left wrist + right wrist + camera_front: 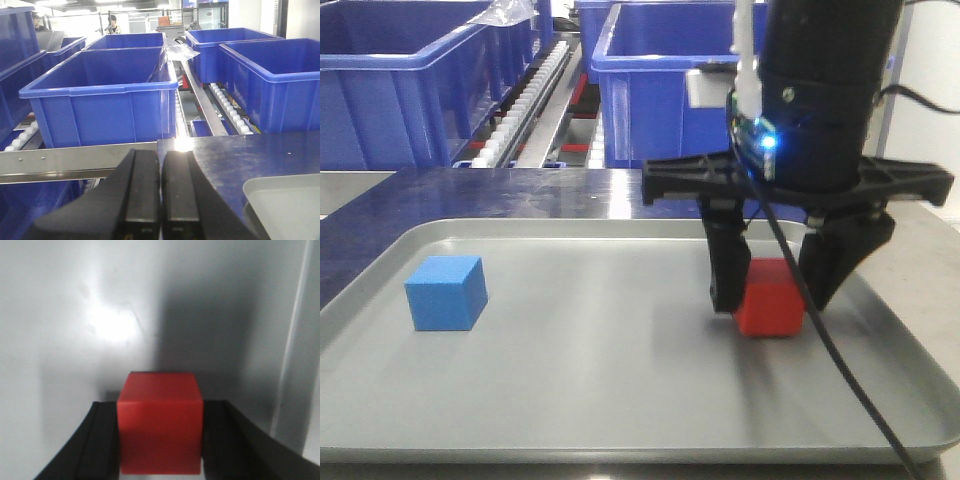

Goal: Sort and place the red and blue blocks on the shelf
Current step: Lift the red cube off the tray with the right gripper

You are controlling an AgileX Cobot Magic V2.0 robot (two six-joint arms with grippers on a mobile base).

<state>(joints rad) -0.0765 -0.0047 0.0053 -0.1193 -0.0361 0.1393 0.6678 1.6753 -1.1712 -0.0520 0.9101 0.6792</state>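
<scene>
The red block [770, 308] is just above the grey tray [600, 390], toward its right edge and nearer the far rim than the near one. Your right gripper [772, 296] stands over it from above. The right wrist view shows a black finger [102, 440] flat against each side of the cube, so the gripper is clamped on the red block. The block looks to be just off the tray, already being lifted.

The blue block [446, 292] stands well apart, close to the tray's left edge, untouched. Your left gripper [160, 200] hangs to the left of the tray with its fingers together and nothing between them. It faces the shelf [75, 162], with its roller tracks [525, 100] and large blue bins [105, 100].

I judge you are at the pick of the first cube. The next move calls for a straight lift clear of the tray rim. After that comes a carry over the counter [520, 185] to the shelf beyond its far edge, with the grip held firm.
</scene>
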